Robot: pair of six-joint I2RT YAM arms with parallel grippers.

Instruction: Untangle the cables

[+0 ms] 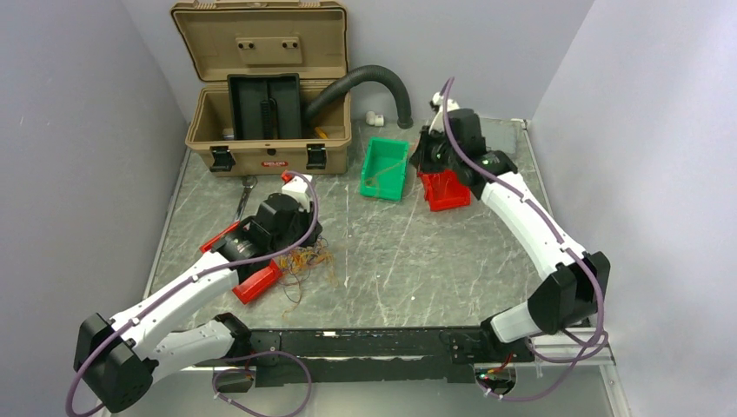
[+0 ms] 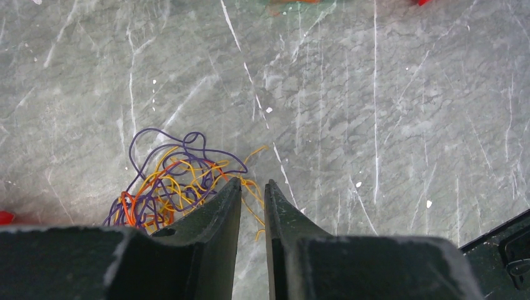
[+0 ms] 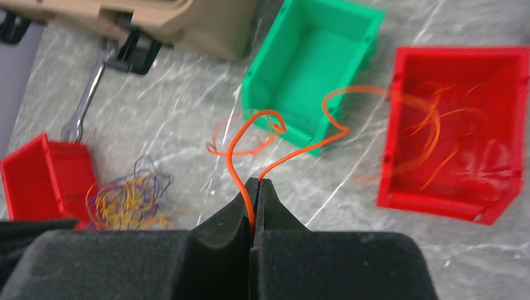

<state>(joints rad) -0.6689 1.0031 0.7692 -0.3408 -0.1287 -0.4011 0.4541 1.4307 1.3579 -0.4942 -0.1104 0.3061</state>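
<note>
Tangle of purple, yellow and orange cables (image 2: 169, 184) flat on the table (image 1: 417, 261), just beside the near red bin (image 1: 257, 282) at the left. Left gripper (image 2: 253, 182) well above the tangle's right edge, jaws parted by a narrow slit, yellow strand across the slit, nothing visibly pinched.

Farther out, right gripper (image 3: 256, 181) clamped tight on a single orange cable (image 3: 240, 140), free end looping loosely in front of the green bin (image 3: 312, 62). Beside that, far red bin (image 3: 431, 201) with orange strands (image 3: 437, 125) inside.

Probable step: drop this orange one with its like. To do it well:
- Carry high enough to clear the rims.
- Centre over the far red bin.
- Lower until the dangling loops sit inside, and only then release.
- Watch for the springy tail catching the green bin's wall.
- Loop blurred, likely swinging: pause before opening.

Left side next: take one strand at the edge, not the knot.
</note>
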